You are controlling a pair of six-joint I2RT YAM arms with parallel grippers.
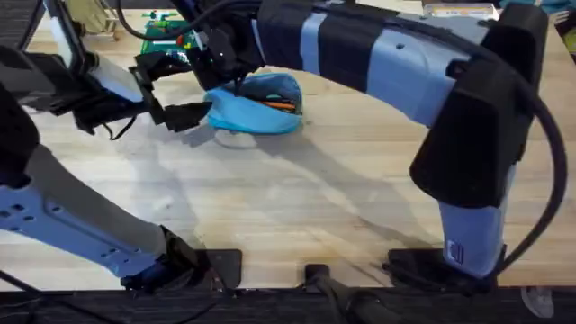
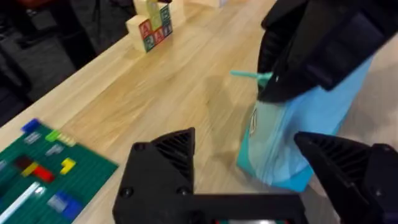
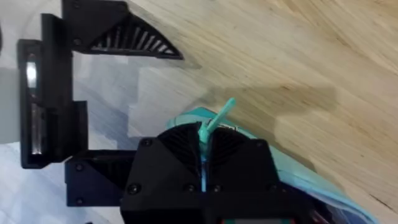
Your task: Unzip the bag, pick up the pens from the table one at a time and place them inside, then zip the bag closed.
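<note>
two arms converge on the bag [image 1: 256, 106] at about 11 o'clock on the bench [image 1: 297, 198].

overhead: bag lies open-mouthed, orange-red pens [image 1: 281, 104] visible inside. right gripper [image 1: 232, 83] sits over the bag's 9 o'clock end. left gripper [image 1: 184, 112] comes in flat from 9 o'clock, its fingers at that same end. no loose pens that i can see on the bare bench. green lego plate [image 1: 171, 40] at 11 o'clock behind the grippers.

left wrist: left fingers [image 2: 161, 158] spread wide, one either side of the bag's [image 2: 311, 118] end, not clamped on it. right arm's gripper [image 2: 292, 65] sits on top of the bag end with a teal pull tab [image 2: 252, 75] sticking out. lego plate [image 2: 43, 168] and alphabet blocks [image 2: 152, 25] off to the side.

right wrist: right fingers [image 3: 180, 146] pressed together on the teal zipper pull [image 3: 214, 121]. left arm's open gripper [image 3: 93, 99] just beside the bag [image 3: 292, 171].

status, my read: unzip done, pens look loaded, zip-up left. bag mouth is open, so closing has barely started or is about to. next: left needs to brace the end while right drags the pull along.
</note>
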